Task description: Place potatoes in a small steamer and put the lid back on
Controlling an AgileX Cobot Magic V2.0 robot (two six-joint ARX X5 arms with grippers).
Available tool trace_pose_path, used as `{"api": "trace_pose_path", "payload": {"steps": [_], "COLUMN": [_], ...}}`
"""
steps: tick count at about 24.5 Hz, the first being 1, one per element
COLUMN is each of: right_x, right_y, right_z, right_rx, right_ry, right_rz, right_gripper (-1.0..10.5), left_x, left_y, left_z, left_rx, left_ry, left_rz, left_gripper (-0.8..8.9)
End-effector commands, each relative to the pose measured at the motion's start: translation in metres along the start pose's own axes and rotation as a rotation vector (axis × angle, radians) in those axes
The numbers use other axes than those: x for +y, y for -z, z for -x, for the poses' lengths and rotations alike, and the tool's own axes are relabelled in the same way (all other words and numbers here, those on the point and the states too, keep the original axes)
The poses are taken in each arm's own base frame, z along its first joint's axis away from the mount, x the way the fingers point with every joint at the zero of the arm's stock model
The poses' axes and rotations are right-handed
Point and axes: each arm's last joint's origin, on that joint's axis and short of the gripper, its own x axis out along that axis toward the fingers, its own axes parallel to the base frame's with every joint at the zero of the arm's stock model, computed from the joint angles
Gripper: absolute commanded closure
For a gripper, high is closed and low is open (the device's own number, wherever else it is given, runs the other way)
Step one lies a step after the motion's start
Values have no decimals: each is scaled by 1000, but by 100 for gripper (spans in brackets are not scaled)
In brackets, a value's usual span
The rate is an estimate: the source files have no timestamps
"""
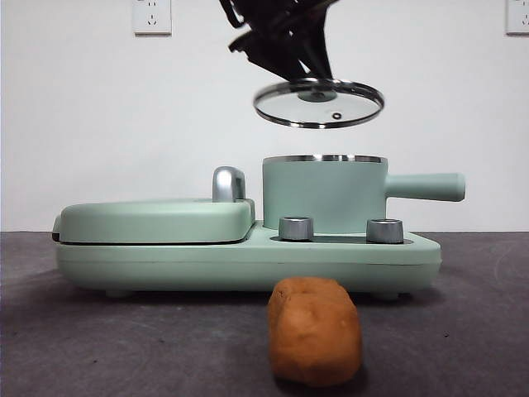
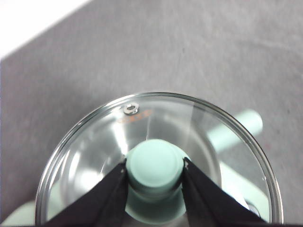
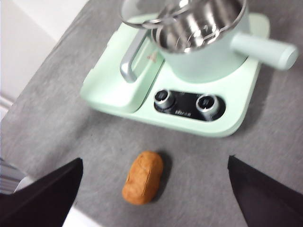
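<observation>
The potato [image 1: 315, 331] is lying on the surface before the empty steamer [image 1: 324, 193]. The left end effector [image 2: 155, 166] is gripping the lid [image 1: 319, 102] above the pot; the right end effector [image 3: 154, 189], spread wide, is hovering over the potato. Loading and re-lidding remain.

Steamer mouth: we are seeing the small steamer [image 3: 201, 45] standing open, steel interior showing. The lid [image 1: 319, 102], which the left pincer [image 2: 155, 166] is clamping by the knob, is hanging above the rim with a clear band of air between them, partly covering the approach from above.

Side of pot: its straight handle [image 1: 425, 187] is jutting outward, blocking passage there.

Beside pot: the closed grill plate [image 1: 157, 220] and its steel handle [image 1: 228, 184] are standing close.

Desk [image 3: 71, 123] front: we are seeing bare grey surface all around the potato [image 3: 142, 177]; the right pincer [image 3: 154, 189] is hovering above, jaws spread wide.
</observation>
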Motion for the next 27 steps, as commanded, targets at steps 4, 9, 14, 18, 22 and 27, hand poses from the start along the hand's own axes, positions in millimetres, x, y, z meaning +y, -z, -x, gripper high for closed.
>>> {"api": "trace_pose_path", "payload": {"steps": [4, 9, 14, 18, 22, 27], "right_x": [4, 25, 51, 60, 63, 64], "right_y": [-9, -4, 13, 29, 43, 56], "right_z": [-36, -88, -141, -170, -194, -220], "right_rx": [178, 328, 430, 512, 577, 626], "right_ry": [-1, 43, 61, 90, 151, 197], "right_rz": [-105, -75, -58, -36, -7, 16], "right_gripper": [460, 460, 460, 460, 460, 460], "left_x": [16, 37, 54, 64, 72, 78], "left_y": [-19, -13, -9, -5, 0, 4], "left_z": [72, 117, 151, 164, 169, 171], "left_rx": [-111, -105, -134, -141, -121, -112], "left_ry": [-68, -138, -208, -247, -267, -281], "left_rz": [14, 62, 95, 123, 145, 159], "left_gripper": [695, 695, 695, 695, 695, 695]}}
